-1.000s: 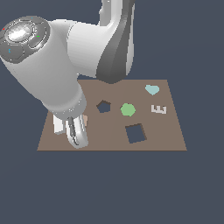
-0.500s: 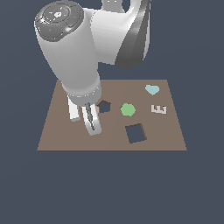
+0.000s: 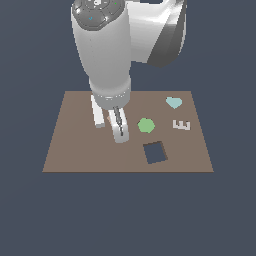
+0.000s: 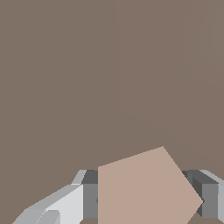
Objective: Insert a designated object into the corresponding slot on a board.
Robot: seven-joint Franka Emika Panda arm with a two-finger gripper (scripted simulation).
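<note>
Pincer pinches pinkish-tan pentagon block, fingers pressed on opposite sides, held over brown board, beside green hexagon. Pentagon slot hidden behind arm. Square hole near.

Simulated test scene, not real room: flat untextured renders throughout. Uniform dark blue-grey backdrop seen on all sides, no walls, furniture or floor detail. Flat brown board seen as if floating in void, edges sharp, shading plain. Simple shapes set on it: green hexagon, pale-blue heart, letter E, dark square hole. Robot arm rendered smooth, glossy grey-white. Wrist view filled by plain brown surface.
</note>
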